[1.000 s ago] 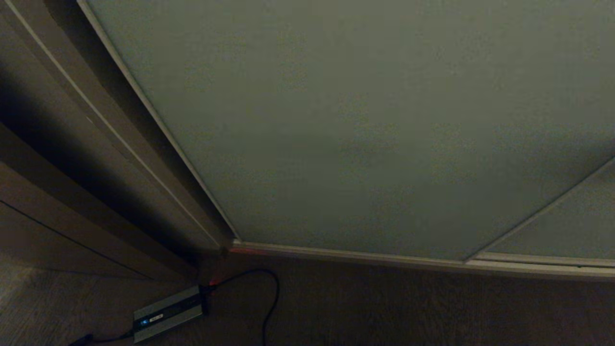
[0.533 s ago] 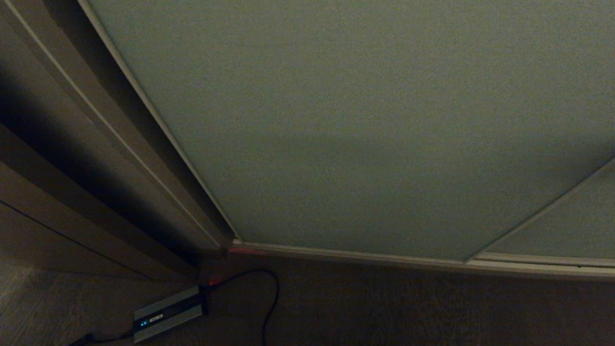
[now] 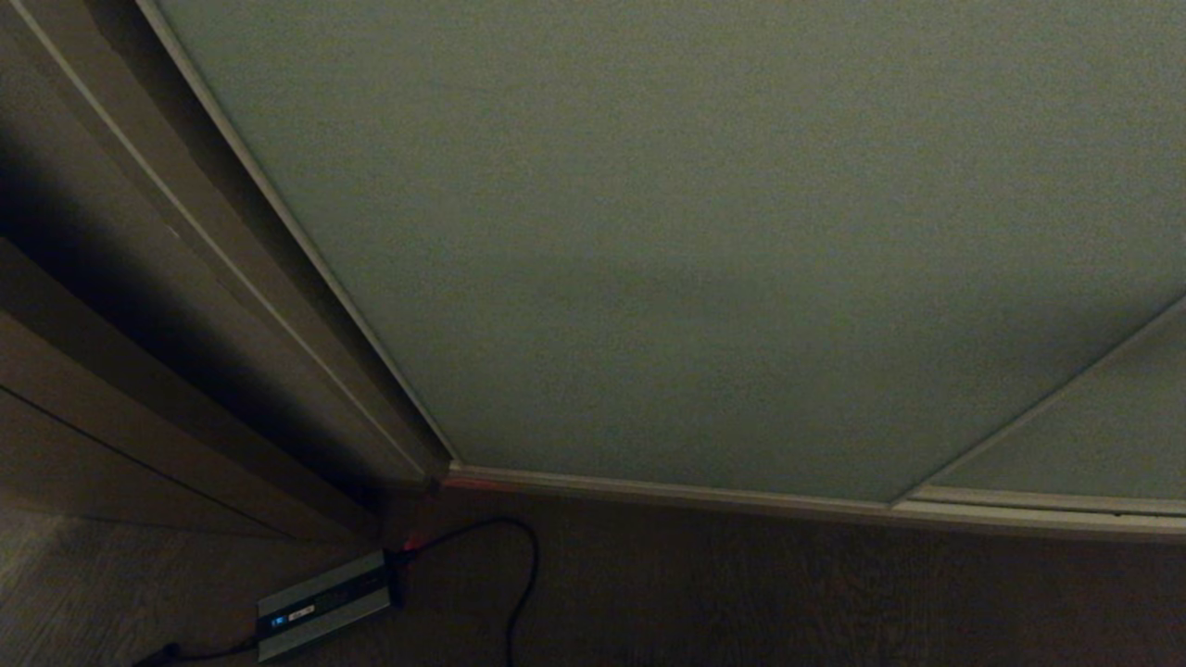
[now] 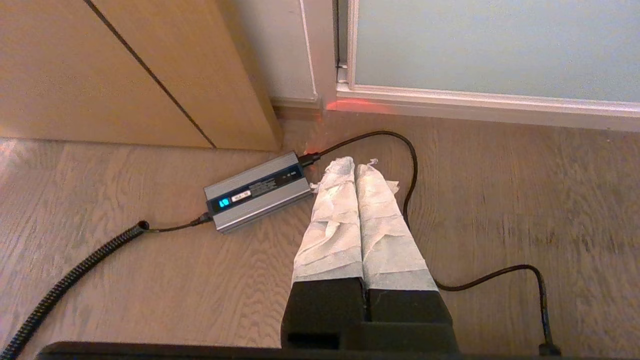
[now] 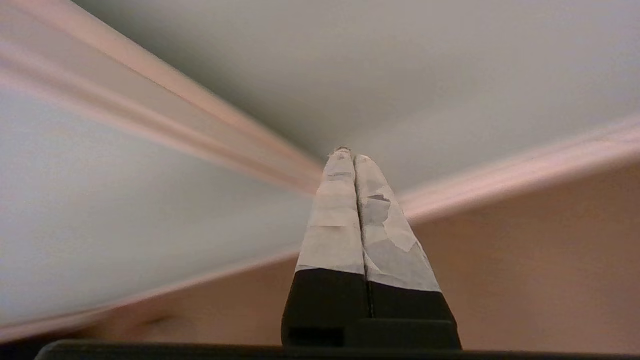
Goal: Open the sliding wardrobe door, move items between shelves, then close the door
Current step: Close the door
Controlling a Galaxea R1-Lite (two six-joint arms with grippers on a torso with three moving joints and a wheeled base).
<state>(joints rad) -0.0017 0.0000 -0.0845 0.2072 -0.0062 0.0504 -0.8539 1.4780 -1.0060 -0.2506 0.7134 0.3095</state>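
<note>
door point(image 3: 704, 241): matte grey-green, pale frame | claws point(image 4: 356, 167) point(image 5: 348, 154): both pressed together, empty

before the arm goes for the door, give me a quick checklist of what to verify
1. Large matte grey-green sliding wardrobe door shut across the opening: ok, no interior shows.
2. Right pincer shut and empty: ok, pointing at the pale frame rail.
3. Right pincer touching the door: cannot tell.
4. Left pincer shut, empty, low over the wood floor: ok.
5. Silver box-shaped power adapter and its black cable by the door's corner: not ok, a snag risk for the base.
6. Toys and shelves: cannot tell, hidden.
</note>
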